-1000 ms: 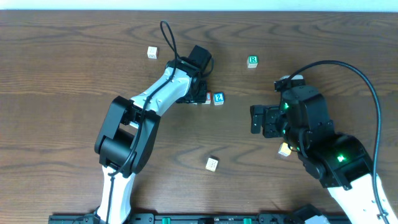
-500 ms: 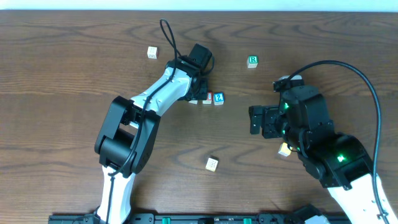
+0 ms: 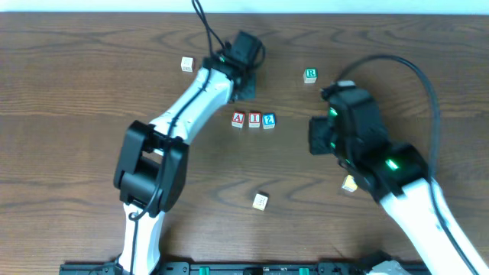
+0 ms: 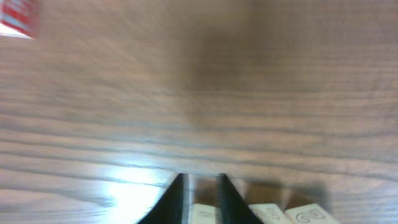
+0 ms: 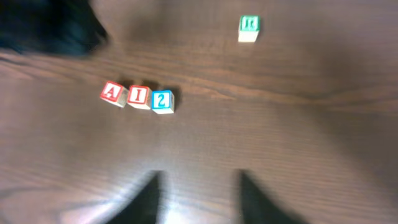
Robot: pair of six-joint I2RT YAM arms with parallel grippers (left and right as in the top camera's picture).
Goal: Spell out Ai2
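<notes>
Three blocks stand side by side in a row: a red A [image 3: 238,118], a red I [image 3: 254,119] and a blue 2 [image 3: 268,120]. The right wrist view shows the same A [image 5: 112,93], I [image 5: 139,96] and 2 [image 5: 162,100]. My left gripper [image 3: 244,90] hovers just beyond the row, slightly open and holding nothing. In its wrist view the left gripper [image 4: 200,186] has the pale block tops [image 4: 267,214] below its tips. My right gripper [image 3: 315,137] is to the right of the row. Its wrist view shows the right gripper [image 5: 199,193] with fingers apart and empty.
A green R block [image 3: 309,75] lies at the back right, also in the right wrist view as the green R block [image 5: 249,26]. A pale block [image 3: 187,64] sits at the back left, another pale block [image 3: 260,201] near the front, and a yellowish block [image 3: 349,184] beside the right arm.
My left gripper has let go and drawn back from the row, slightly open, uncovering the A. The right arm has shifted toward the far side and its jaws have narrowed.
</notes>
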